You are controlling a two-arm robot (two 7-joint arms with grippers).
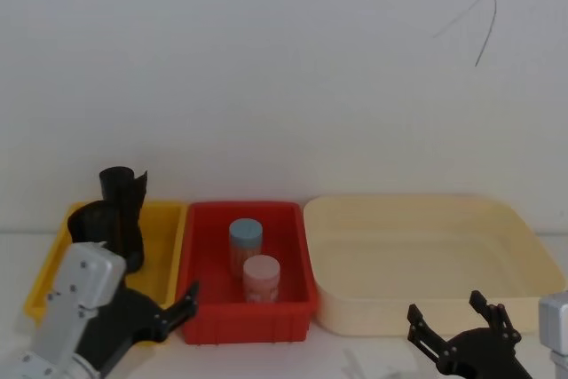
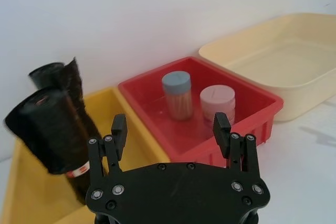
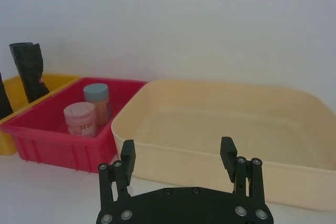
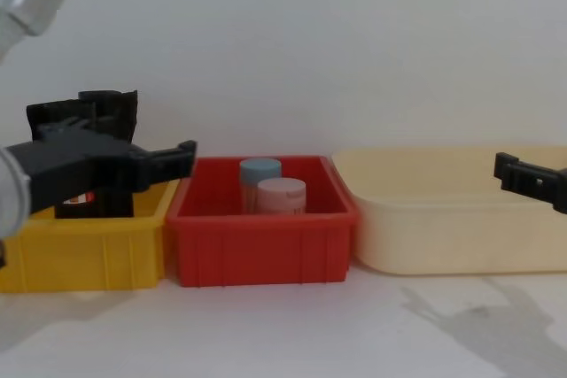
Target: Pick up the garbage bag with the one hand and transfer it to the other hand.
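Garbage bag [image 2: 50,129] leans upright in yellow bin [image 2: 26,198], roughly ten o'clock off left pincer [image 2: 170,124], whose jaws are apart and empty. Right pincer [image 3: 178,148] is likewise apart, idle before the cream tub [image 3: 220,145]. Roll looks light, squashy, slick; take it mid-body, above the label band [image 2: 79,171].

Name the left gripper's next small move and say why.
Probably swing the left gripper toward the labelled garbage bag standing in the yellow bin: its jaws are open and empty, aimed at the red bin, and the bag is untouched. The right gripper hangs open before the cream tub.
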